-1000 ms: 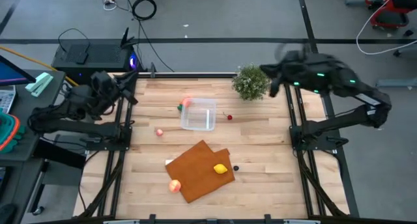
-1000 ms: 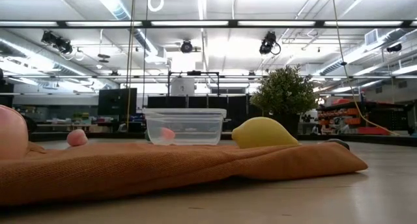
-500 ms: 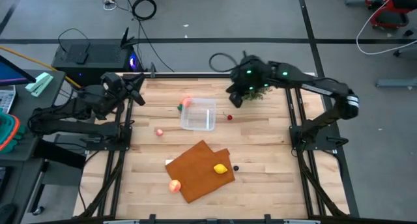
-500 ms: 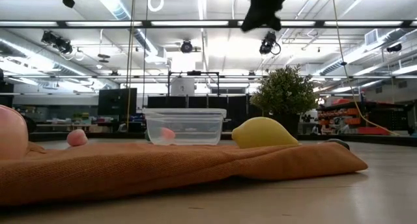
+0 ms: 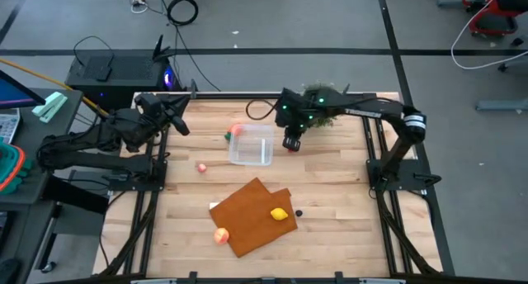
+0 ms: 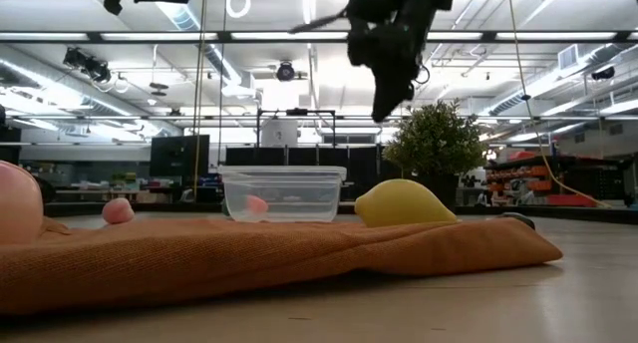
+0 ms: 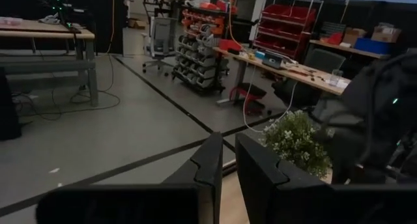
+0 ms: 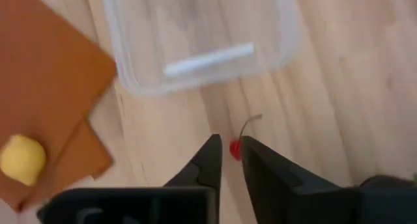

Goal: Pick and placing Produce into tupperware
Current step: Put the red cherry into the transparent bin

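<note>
The clear tupperware (image 5: pixel 252 145) stands on the wooden table, with a pink-red piece (image 5: pixel 238 130) at its far left corner and a green piece (image 5: pixel 228 136) beside it. A small red cherry (image 8: pixel 235 148) lies on the wood just right of the tupperware. My right gripper (image 8: pixel 232 152) hangs well above the cherry, pointing down, with a narrow gap between its fingers and nothing in it. A lemon (image 5: pixel 280 214) lies on the orange-brown mat (image 5: pixel 247 210), a peach fruit (image 5: pixel 220 235) sits at the mat's near left edge, and a dark piece (image 5: pixel 299 212) lies to the mat's right. My left gripper (image 5: pixel 180 119) waits slightly open and level at the far left.
A bushy potted plant (image 5: pixel 318 102) stands at the far edge, close behind my right arm. A pink piece (image 5: pixel 201 167) lies on the bare wood left of the tupperware. There is open wood at the table's near right and near left.
My right gripper has swung from beyond the plant at the far right toward the table's left and near side. It has come down and tipped to point downward, and now hangs over the cherry beside the tupperware. My left gripper has crept a little toward the table's right.
</note>
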`<state>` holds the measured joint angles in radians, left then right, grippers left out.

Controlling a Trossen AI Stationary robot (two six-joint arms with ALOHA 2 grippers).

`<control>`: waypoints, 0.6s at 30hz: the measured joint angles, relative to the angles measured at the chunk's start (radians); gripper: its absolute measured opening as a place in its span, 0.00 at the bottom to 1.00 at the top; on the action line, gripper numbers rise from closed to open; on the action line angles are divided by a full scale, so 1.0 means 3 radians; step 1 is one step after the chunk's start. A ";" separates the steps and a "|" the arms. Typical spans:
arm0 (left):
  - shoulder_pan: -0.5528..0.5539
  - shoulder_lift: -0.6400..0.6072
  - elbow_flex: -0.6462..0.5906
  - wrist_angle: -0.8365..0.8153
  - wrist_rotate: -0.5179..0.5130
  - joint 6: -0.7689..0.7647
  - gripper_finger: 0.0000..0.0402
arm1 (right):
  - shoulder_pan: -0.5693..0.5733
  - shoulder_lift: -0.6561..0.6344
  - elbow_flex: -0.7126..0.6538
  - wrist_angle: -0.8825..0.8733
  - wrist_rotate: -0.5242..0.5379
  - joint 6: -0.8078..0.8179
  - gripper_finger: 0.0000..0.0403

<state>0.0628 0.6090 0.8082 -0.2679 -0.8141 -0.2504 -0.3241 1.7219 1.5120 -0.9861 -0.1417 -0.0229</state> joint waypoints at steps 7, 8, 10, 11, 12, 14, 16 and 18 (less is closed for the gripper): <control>0.0000 -0.0001 0.0000 0.0001 0.0000 0.0002 0.13 | 0.0005 0.0289 0.0000 -0.0097 -0.0023 0.0000 0.26; 0.0000 -0.0001 0.0000 0.0001 0.0000 0.0003 0.13 | 0.0006 0.0327 0.0000 -0.0095 -0.0023 -0.0001 0.28; 0.0000 -0.0001 0.0000 0.0001 0.0000 0.0004 0.13 | 0.0006 0.0389 -0.0001 -0.0104 -0.0020 -0.0004 0.31; 0.0000 -0.0001 0.0000 0.0001 0.0000 0.0005 0.13 | 0.0006 0.0417 -0.0001 -0.0094 -0.0016 -0.0012 0.32; 0.0000 -0.0001 0.0000 0.0001 0.0000 0.0005 0.13 | 0.0006 0.0446 -0.0001 -0.0094 -0.0008 -0.0017 0.33; 0.0000 -0.0001 0.0000 0.0001 0.0000 0.0006 0.13 | 0.0006 0.0506 -0.0001 -0.0094 0.0009 -0.0021 0.35; 0.0000 -0.0001 0.0000 0.0001 0.0000 0.0008 0.13 | 0.0006 0.0553 -0.0001 -0.0090 0.0013 -0.0027 0.37; 0.0000 -0.0001 0.0000 0.0001 0.0000 0.0009 0.13 | 0.0009 0.0599 -0.0001 -0.0088 0.0015 -0.0054 0.40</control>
<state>0.0628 0.6086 0.8082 -0.2676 -0.8143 -0.2478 -0.3212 1.9015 1.5116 -1.0124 -0.1371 -0.0392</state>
